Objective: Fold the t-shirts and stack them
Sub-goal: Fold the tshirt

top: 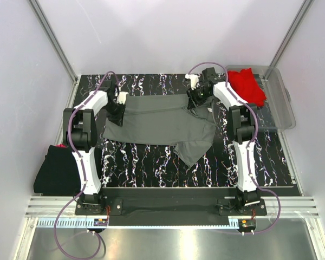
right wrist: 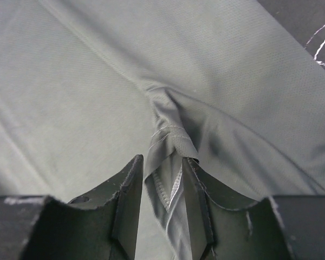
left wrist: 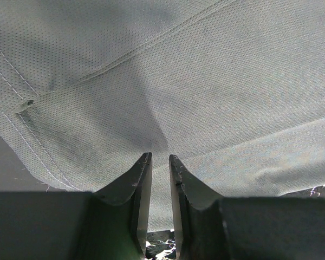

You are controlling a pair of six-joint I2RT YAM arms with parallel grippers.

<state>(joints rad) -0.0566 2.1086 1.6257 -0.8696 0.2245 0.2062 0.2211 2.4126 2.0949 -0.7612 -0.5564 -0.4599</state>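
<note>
From above, the grey shirt (top: 162, 122) lies spread on the counter (top: 151, 162) left of the tub (top: 279, 108), which holds a red shirt (top: 248, 85).
Left wrist: the left pincer (left wrist: 160, 157) is nipped narrow on grey cloth.
Right wrist: the right pincer (right wrist: 162, 160) is part open at a bunched hem.
</note>
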